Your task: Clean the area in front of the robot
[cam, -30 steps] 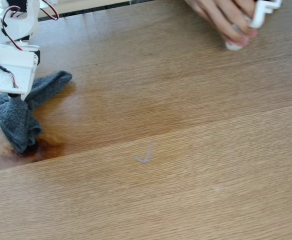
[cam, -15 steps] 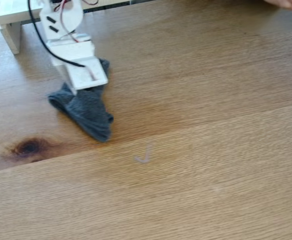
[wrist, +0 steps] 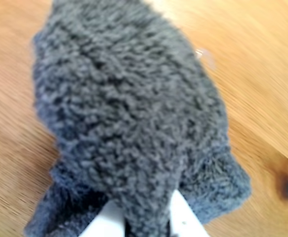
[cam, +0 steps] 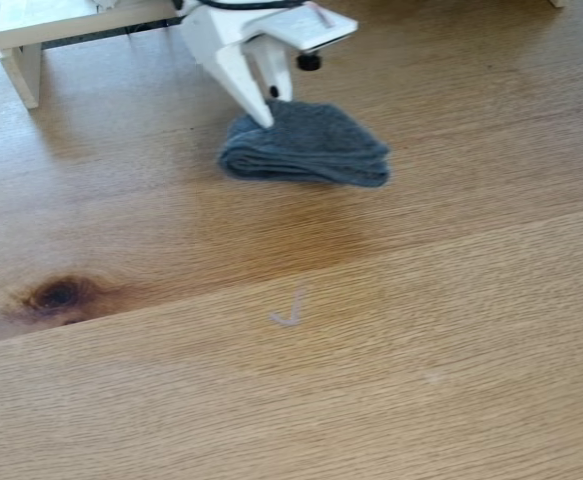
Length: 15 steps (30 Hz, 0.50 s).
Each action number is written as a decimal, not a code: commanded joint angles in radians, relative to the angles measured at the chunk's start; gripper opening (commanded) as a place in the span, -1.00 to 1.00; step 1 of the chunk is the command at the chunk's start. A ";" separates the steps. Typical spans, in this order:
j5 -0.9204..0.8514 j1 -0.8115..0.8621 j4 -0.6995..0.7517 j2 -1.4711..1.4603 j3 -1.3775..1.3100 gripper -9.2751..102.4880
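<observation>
The hand (cam: pixel 268 110) pinches the grey cloth (cam: pixel 306 146) on the tabletop (cam: pixel 421 300), white frame (cam: pixel 31 30) behind.

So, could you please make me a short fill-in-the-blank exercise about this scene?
1. The gripper holds a grey fuzzy ____.
2. In the fixed view, the dark knot in the tabletop lies to the ____ of the faint whitish mark.
3. The frame in the fixed view's top left corner is ____ in colour.

Missing words: cloth; left; white
</observation>
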 commanded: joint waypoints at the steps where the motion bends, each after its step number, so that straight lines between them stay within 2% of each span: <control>1: 0.021 -0.020 0.029 -0.147 -0.302 -0.84; 8: -0.107 0.046 -0.058 -0.653 -0.739 -0.84; 15: -0.132 0.110 0.020 -0.902 -1.054 -0.84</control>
